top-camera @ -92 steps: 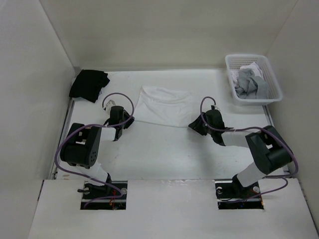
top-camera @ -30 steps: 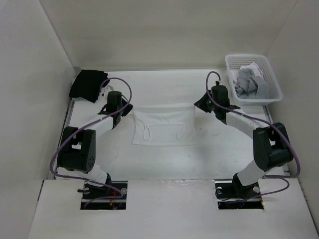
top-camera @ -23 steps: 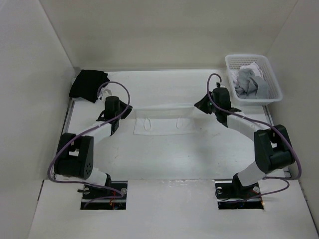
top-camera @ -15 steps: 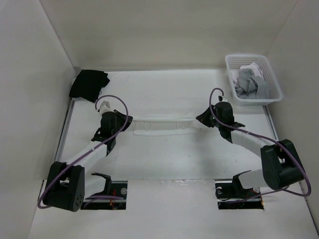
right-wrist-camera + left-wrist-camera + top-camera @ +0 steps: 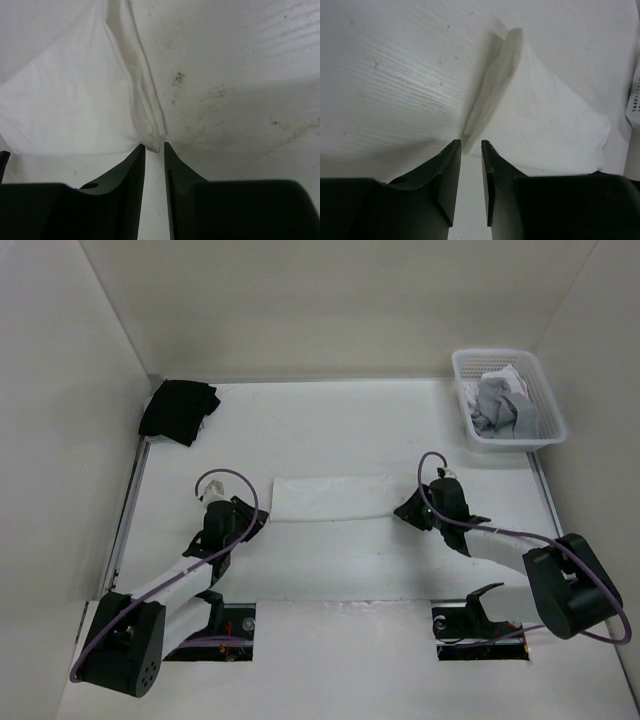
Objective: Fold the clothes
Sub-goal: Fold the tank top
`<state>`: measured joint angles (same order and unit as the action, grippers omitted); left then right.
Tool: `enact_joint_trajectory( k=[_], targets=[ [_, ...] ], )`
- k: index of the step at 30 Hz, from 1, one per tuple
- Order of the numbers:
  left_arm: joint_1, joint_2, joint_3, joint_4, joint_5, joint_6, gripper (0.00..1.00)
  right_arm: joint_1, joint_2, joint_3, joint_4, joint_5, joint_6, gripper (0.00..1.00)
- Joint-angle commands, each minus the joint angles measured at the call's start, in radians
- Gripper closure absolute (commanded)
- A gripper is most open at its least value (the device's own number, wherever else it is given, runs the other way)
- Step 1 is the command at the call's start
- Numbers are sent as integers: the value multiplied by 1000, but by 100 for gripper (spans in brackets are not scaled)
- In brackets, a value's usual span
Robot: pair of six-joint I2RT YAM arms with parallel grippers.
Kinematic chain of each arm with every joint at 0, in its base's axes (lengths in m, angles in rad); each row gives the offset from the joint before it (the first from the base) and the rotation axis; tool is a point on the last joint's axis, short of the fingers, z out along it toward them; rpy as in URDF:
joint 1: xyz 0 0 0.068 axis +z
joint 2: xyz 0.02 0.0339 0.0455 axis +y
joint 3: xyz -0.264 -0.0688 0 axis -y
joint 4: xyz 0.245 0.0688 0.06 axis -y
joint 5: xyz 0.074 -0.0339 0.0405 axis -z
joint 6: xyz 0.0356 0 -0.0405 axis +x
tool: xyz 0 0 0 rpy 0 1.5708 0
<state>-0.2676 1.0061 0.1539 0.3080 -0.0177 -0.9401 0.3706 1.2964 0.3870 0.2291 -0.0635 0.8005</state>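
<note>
White top lying flat in a band, left gripper at its nine o'clock corner, right gripper at three o'clock, both with jaws slightly parted.

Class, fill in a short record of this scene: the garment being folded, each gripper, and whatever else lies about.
top: white, folded into a flat band, lying on the table between the two grippers
left gripper: jaws slightly apart, nothing between them, tips at the top's left end
right gripper: jaws slightly apart, nothing between them, tips at the top's right end
black garment: far left corner
basket: far right, holding grey garments
</note>
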Motion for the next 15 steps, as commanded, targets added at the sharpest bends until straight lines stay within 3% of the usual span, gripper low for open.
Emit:
enact_joint_trajectory(
  k=[1, 5, 8, 12, 15],
  targets=[
    [23, -59, -24, 31, -4, -12, 75, 14, -57, -16, 41, 36, 22, 67],
    [-4, -145, 62, -61, -16, -3, 76, 43, -130, 27, -37, 76, -3, 64],
    [-96, -120, 140, -72, -65, -3, 76, 84, -126, 93, -73, 122, -35, 76],
    [-186, 76, 240, 29, -128, 8, 75, 110, 10, 199, -8, 100, -72, 91],
    [-180, 263, 277, 175, -114, -3, 76, 98, 147, 274, 53, 57, -70, 94]
  ],
)
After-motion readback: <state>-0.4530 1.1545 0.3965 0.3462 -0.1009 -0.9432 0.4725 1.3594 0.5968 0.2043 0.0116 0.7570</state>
